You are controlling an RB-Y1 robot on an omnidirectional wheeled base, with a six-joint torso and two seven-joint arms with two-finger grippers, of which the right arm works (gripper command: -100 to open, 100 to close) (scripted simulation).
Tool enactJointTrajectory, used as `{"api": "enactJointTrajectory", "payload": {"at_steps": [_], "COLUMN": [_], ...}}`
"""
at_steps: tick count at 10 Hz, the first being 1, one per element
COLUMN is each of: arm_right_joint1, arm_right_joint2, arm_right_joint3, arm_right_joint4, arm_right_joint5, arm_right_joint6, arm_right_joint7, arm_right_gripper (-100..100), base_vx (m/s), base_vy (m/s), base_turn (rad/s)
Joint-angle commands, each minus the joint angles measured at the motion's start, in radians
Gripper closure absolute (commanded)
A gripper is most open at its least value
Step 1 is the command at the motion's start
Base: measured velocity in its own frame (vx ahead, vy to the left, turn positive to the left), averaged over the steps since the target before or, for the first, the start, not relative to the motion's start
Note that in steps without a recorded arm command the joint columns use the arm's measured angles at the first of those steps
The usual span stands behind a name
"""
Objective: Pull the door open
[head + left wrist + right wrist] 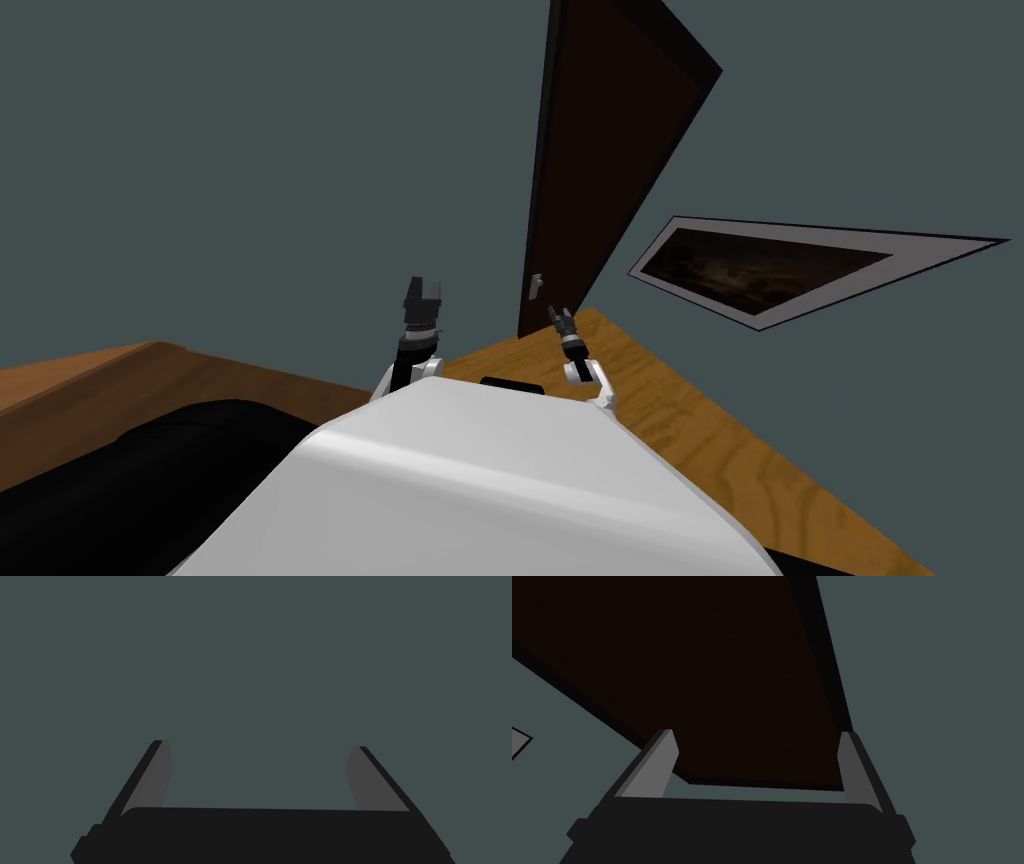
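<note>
The left forearm (408, 372) is a white shell ending in a black joint banded with grey rings. Above it sits the dark, boxy body of the left pincer (423, 290). The right forearm (592, 378) is a rounded white link with a pale collar, then a slim black wrist and the narrow right pincer (558, 315). From the wrist cameras, each pincer is a flat black block with rounded corners, stepped at its ends. Each carries two thin grey fingers (157, 776), blade-shaped, bevelled at the tips and edged black along the outer side.
</note>
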Motion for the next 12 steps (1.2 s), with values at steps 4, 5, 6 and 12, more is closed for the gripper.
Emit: {"api": "enactJointTrajectory", "payload": {"at_steps": [4, 5, 6, 12], "arm_right_joint1": [-0.06, -0.073, -0.08, -0.141], "arm_right_joint2": [-0.018, -0.022, -0.024, -0.039], "arm_right_joint3": [0.022, 0.027, 0.03, 0.054], "arm_right_joint4": [0.113, 0.139, 0.151, 0.271], "arm_right_joint5": [0.063, 0.078, 0.085, 0.153], "arm_right_joint6": [-0.002, -0.002, -0.002, -0.003], "arm_right_joint7": [0.076, 0.094, 0.102, 0.185], "arm_right_gripper": [-100, -100, -100, -100], "base_vx": [0.123, 0.18, 0.156, 0.126], "base_vy": [-0.087, -0.107, -0.118, -0.098], "base_turn": [0.128, 0.139, 0.092, 0.1]}}
